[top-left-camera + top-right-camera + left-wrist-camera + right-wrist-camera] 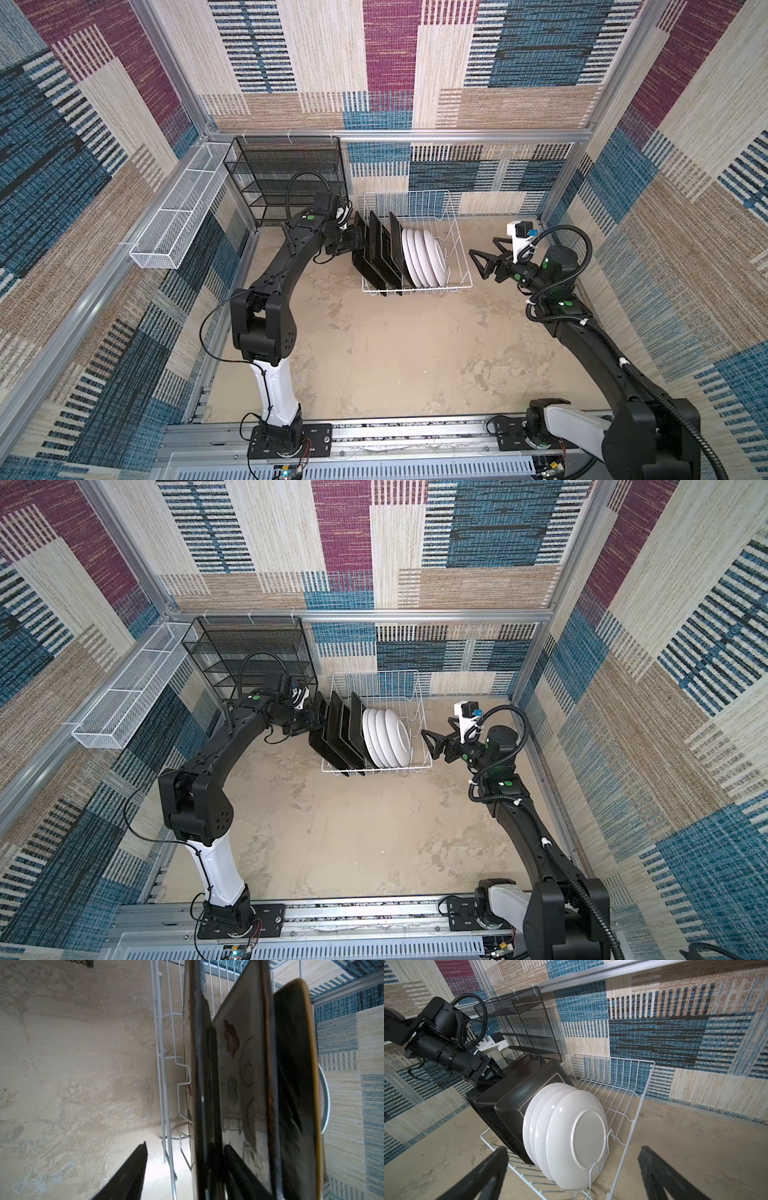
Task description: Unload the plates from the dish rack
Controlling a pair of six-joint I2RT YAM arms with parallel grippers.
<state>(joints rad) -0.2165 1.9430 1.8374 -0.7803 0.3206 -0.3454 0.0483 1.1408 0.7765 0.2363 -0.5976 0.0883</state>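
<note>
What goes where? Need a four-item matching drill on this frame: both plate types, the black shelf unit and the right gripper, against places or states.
Things
1. round white plates
2. square plates
3. black mesh shelf unit
4. right gripper

Places or states, as seen in both top views
A. on edge at the left end of the dish rack
B. jaws open, outside the rack
C. on edge in the rack, right of the other plates
D. against the back wall, left of the rack

Pairs: 1-C, 2-A, 3-D, 4-B
</note>
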